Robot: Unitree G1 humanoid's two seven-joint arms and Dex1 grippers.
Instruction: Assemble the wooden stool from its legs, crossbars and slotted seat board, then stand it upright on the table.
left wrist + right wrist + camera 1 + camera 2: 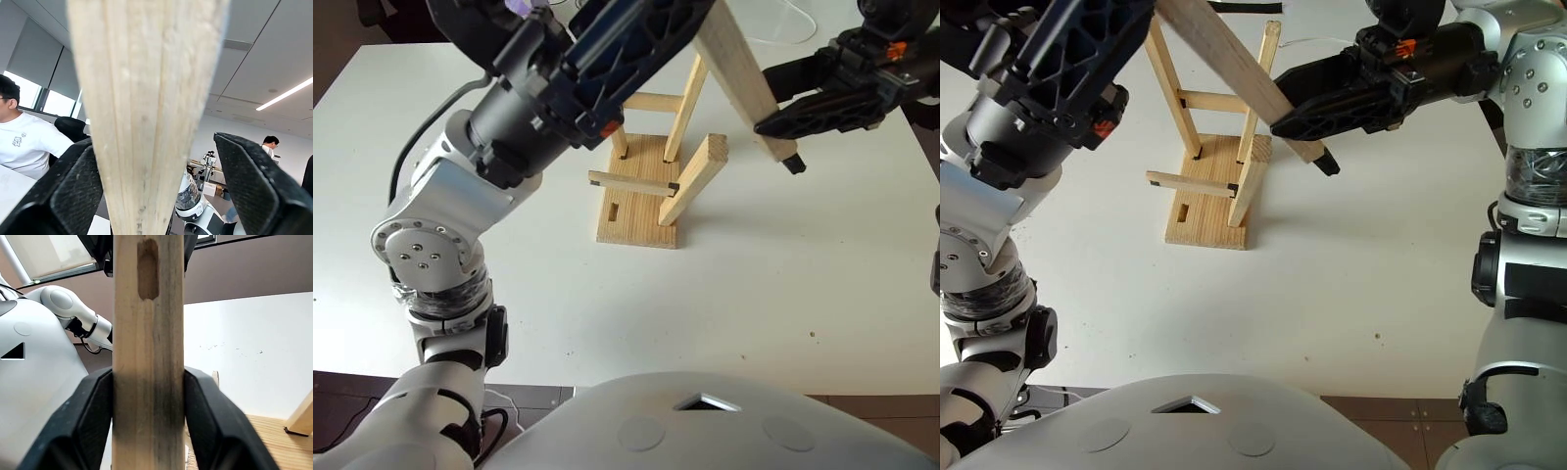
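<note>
The slotted seat board (641, 217) lies flat on the white table (754, 294), with three legs (686, 106) standing in it, one of them leaning (697, 176). One crossbar joins two of them; another juts from the third, its other end free. A loose wooden leg (744, 78) slants in the air above and to the right of the board. My right gripper (773, 122) is shut on its lower end, both pads (93, 421) pressed to the wood below a mortise slot (148, 269). My left gripper (641, 39) straddles the upper end; one finger (73, 196) touches the wood, the other stands off with a gap.
A thin white cable curves at the table's far edge. The table's front edge (607, 377) runs well in front of the board. Bare tabletop spreads to the right and front of the board.
</note>
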